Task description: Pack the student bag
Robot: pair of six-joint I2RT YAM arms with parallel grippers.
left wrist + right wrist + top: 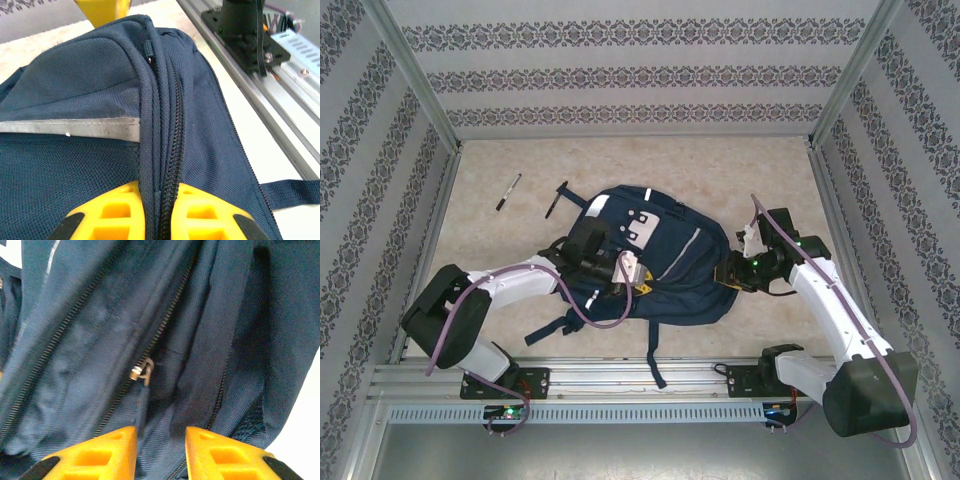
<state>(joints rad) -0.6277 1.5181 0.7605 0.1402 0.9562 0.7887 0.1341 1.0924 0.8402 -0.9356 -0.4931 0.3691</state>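
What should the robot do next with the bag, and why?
Probably the right gripper should ease forward and close on the zip pull. Its fingers stand apart with nothing between them, and the pull lies just ahead, untouched. The left gripper pinches the bag at its seam, which should steady it for a tug.

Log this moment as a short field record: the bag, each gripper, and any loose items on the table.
bag: navy-blue fabric backpack, lying flat mid-table
left gripper: left gripper shut, pinching the backpack's zip seam
right gripper: right gripper with jaws slightly apart over the fabric, just short of a metal zip slider
loose items: a dark pen and a second dark pen on the beige table, beyond the backpack's left side
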